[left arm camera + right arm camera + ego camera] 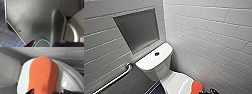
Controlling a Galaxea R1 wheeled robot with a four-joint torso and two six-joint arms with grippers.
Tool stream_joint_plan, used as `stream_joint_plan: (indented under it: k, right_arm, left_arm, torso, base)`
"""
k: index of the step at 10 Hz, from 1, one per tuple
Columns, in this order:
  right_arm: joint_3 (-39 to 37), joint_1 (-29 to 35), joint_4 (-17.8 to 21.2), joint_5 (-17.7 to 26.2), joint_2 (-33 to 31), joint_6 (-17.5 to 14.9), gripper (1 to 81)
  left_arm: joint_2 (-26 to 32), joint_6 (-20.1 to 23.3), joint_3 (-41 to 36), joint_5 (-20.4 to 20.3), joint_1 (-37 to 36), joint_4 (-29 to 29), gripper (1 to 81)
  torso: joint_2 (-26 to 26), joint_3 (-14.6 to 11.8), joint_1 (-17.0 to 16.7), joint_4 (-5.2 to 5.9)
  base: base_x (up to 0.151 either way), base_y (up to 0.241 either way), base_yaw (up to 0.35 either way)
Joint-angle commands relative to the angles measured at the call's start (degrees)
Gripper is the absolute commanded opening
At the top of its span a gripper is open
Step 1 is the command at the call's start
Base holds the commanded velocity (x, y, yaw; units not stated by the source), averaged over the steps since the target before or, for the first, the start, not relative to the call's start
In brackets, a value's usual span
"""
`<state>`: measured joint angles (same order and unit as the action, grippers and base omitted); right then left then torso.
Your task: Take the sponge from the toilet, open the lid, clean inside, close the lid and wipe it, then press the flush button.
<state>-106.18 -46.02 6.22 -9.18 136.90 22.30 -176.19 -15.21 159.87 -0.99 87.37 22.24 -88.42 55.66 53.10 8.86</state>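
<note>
Right pincer (50, 91) was seen open around the sponge (43, 73), whose orange-red body lay between two dark fingertips (31, 91). The sponge was laid with its broad side against the lid (23, 84), which was shut over the bowl. Its far rounded end was pointed toward the side edge of the lid, by the tiled wall. In the head view the sponge was found at the front part of the lid, near the edge turned to the tiled wall (209, 32), well apart from the flush button (157, 53). This button was set in the middle of the flat top of the toilet (150, 62). A metal grab rail (116, 78) was fixed on the other wall, under a grey recess (137, 28). For the left pincer (49, 45) it could not be told if it was released or clenched; beyond it a dark part of the robot (37, 18) and a blue-tiled floor (7, 38) were shown.
</note>
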Motion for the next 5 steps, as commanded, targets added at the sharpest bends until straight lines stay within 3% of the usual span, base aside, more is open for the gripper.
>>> stream_joint_plan:
  k: [1, 2, 5]
  right_arm:
    - [-0.16, 6.41, 0.73, 1.45, -0.46, 0.64, 81.1]
    - [0.11, 6.85, 0.64, 1.45, -0.46, 0.82, 81.1]
    - [0.19, 8.7, 0.73, 1.53, -0.46, 1.17, 81.1]
  left_arm:
    - [0.31, -0.08, 0.1, 4.06, 0.83, -0.26, 81.1]
    - [0.31, -0.08, 0.1, 3.98, 0.92, -0.26, 81.1]
    - [0.22, -0.08, 0.1, 3.8, 0.92, -0.18, 81.1]
  torso:
    - [0.0, 5.26, 0.0, 0.0]
    - [0.0, 1.13, 0.0, 0.0]
    - [0.05, 4.43, 0.02, 0.0]
  base:
    - [0.0, 0.0, 0.0]
    - [0.0, 0.0, 0.0]
    - [0.0, 0.0, 0.0]
